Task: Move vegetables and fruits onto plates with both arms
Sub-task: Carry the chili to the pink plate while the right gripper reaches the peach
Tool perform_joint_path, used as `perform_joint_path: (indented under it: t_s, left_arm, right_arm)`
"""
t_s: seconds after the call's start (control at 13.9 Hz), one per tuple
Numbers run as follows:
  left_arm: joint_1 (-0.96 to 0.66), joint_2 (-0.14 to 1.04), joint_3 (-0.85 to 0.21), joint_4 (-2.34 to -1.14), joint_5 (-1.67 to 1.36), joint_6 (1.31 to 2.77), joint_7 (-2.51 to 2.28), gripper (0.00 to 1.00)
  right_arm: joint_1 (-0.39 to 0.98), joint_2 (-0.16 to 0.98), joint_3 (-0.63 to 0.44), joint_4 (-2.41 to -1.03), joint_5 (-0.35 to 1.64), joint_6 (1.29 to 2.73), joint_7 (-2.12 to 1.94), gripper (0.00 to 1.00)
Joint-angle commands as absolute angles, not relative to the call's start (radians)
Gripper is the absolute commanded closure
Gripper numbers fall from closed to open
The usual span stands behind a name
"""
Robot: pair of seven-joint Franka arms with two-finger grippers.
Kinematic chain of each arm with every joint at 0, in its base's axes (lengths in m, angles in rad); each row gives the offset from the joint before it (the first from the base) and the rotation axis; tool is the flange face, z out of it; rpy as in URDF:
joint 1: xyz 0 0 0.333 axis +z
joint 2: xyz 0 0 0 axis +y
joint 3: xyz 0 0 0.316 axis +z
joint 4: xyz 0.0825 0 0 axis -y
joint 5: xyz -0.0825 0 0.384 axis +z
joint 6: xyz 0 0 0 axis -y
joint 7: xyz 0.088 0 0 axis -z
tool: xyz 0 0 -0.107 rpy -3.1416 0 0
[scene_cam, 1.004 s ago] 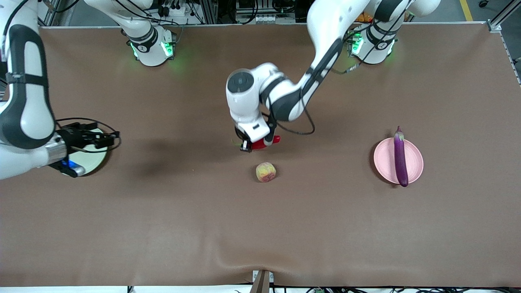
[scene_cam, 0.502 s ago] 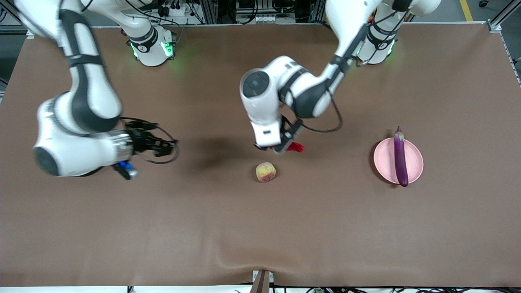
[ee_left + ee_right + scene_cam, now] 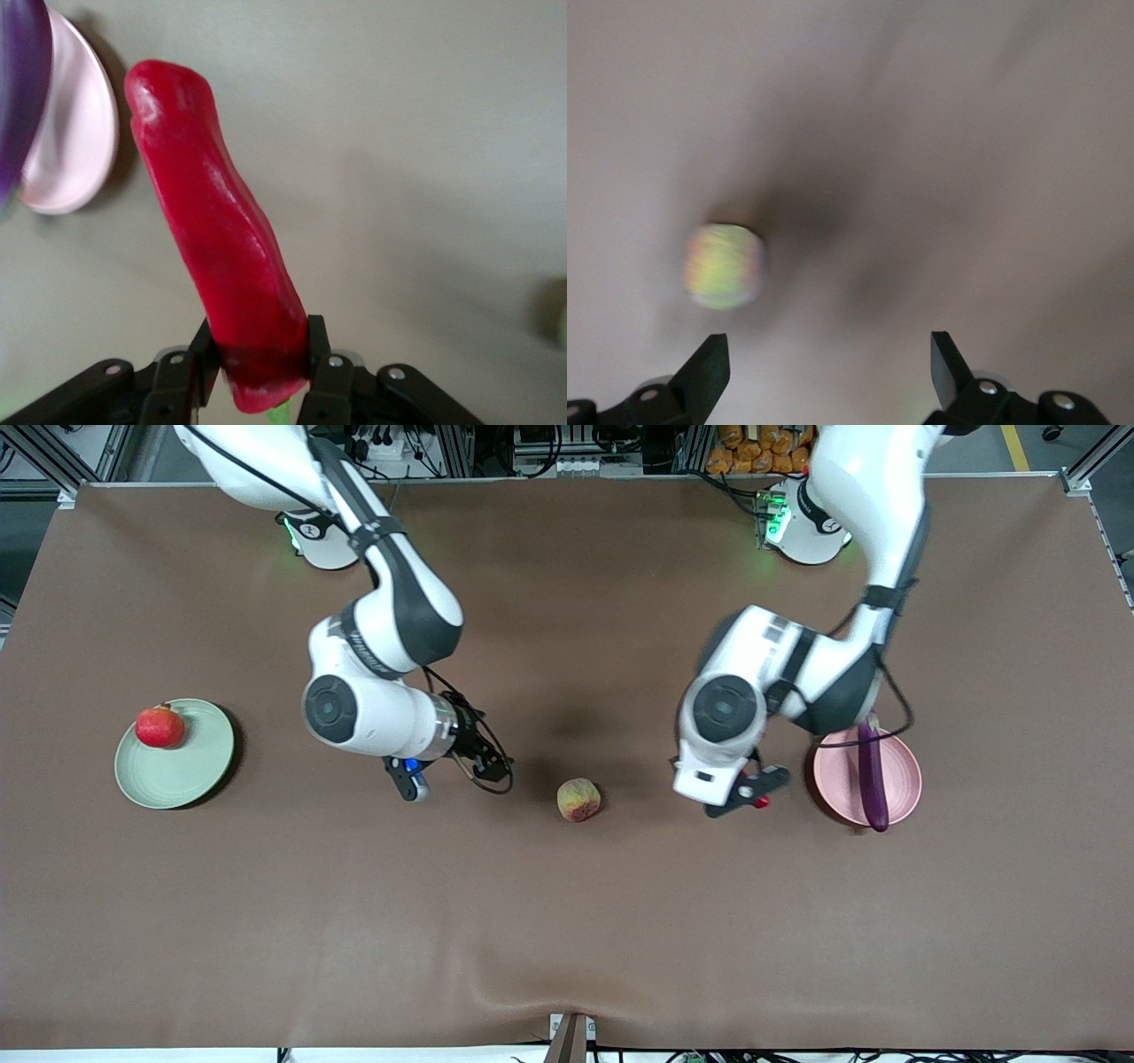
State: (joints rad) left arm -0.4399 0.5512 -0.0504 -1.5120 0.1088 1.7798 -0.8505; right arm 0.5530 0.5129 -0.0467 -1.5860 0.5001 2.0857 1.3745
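Both arms have swung in the last second. The left end effector (image 3: 749,790), clamped on the red chili pepper (image 3: 217,257) near its stem end, has travelled from the middle of the worktop (image 3: 567,921) toward the left arm's end and now hangs just beside the pink plate (image 3: 897,775), not yet over it. In the left wrist view the pepper points out toward the plate rim, held firmly between both fingers (image 3: 317,341)

The right end effector (image 3: 483,760) has left the green plate (image 3: 177,775), crossed toward the centre, and now hovers near the peach (image 3: 578,800), fingers spread wide with nothing in them. The right wrist view shows the peach ahead of the jaws, off to one side of the gap, so it isn't lined up yet

With the right arm out of the way, the green plate is exposed: the pomegranate (image 3: 159,726) sits on it, close to the rim. The eggplant (image 3: 871,771) lies across the pink plate, both tips overhanging

My read: two of four items placed, pepper about to be dropped next to the eggplant, peach is the last pick. Pepper needs to land in the free part of the plate; eggplant takes up a fair strip of it
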Motion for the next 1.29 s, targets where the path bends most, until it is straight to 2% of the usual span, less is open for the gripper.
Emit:
perform_joint_path:
  t_s: [0.0,0.14,0.43,1.0,1.08,1.15,1.22]
  left_arm:
    - [-0.336,0.491,-0.058,-1.638,0.148,1.783,-0.595,1.0]
    - [-0.284,0.485,-0.058,-1.681,0.189,1.776,-0.458,1.0]
    - [-0.264,0.506,-0.055,-1.7,0.227,1.665,-0.345,1.0]
    - [-0.198,0.595,-0.051,-1.664,0.299,1.631,-0.209,1.0]
    - [-0.187,0.595,-0.051,-1.661,0.298,1.631,-0.174,0.94]
    - [-0.181,0.597,-0.051,-1.654,0.299,1.631,-0.151,0.57]
    - [-0.176,0.598,-0.052,-1.651,0.299,1.631,-0.129,0.04]
  right_arm:
    - [0.592,0.531,-0.06,-1.589,0.509,2.202,1.502,0.0]
    - [0.612,0.575,-0.06,-1.586,0.512,2.297,1.517,0.0]
    - [0.666,0.701,-0.058,-1.577,0.517,2.546,1.526,0.0]
    - [0.716,0.825,-0.058,-1.479,0.515,2.595,1.597,0.0]
    - [0.724,0.839,-0.06,-1.465,0.512,2.608,1.597,0.0]
    - [0.724,0.854,-0.058,-1.459,0.515,2.653,1.597,0.0]
    - [0.733,0.868,-0.058,-1.457,0.514,2.687,1.597,0.0]
